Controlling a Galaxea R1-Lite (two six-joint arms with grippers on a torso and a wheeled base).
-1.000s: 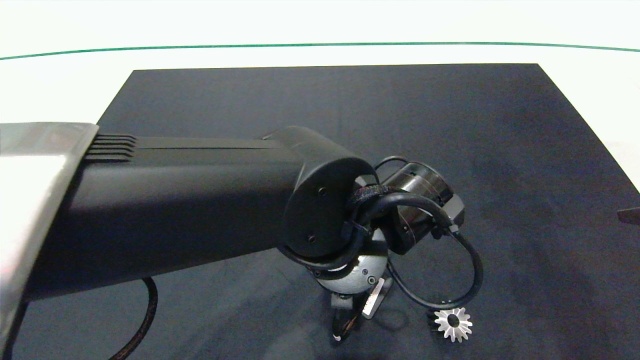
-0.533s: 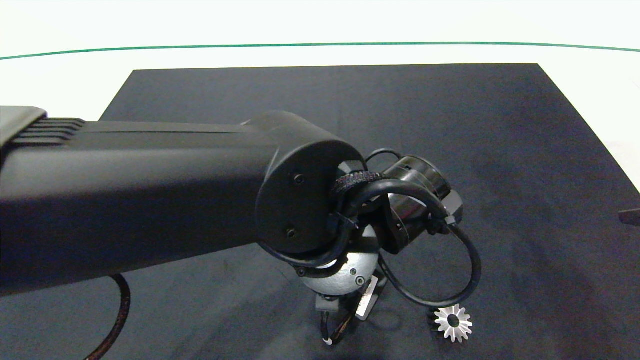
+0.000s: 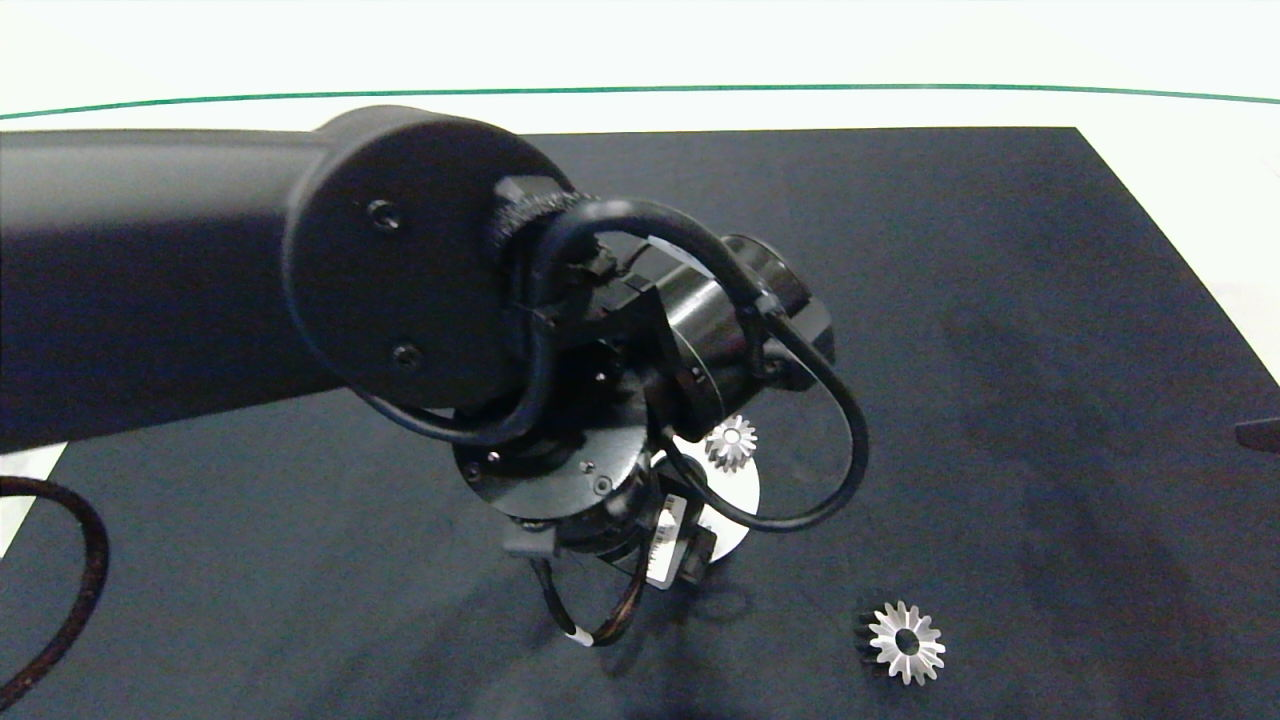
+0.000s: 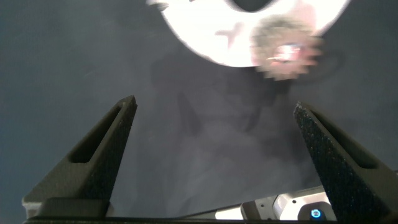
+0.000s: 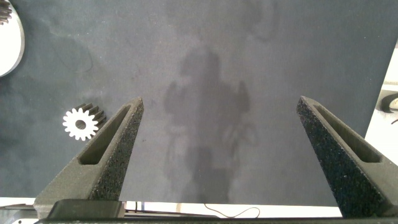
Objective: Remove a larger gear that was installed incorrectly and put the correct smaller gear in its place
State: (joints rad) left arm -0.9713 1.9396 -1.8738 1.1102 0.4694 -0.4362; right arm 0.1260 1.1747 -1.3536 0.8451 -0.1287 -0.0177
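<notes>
While the left end effector [image 4: 214, 106] is hovering open and empty above the white disc [image 3: 745, 487], the larger gear [image 3: 905, 642] is lying on the mat [image 3: 1000, 300] beside the disc, apparently removed. A small gear [image 3: 731, 443] is sitting on the disc; its seating probably needs confirming next. The right wrist view is showing the right end effector [image 5: 217, 106], open and parked apart.

No writing, label, brand or number can be read anywhere, neither on the arm nor on the mat.
</notes>
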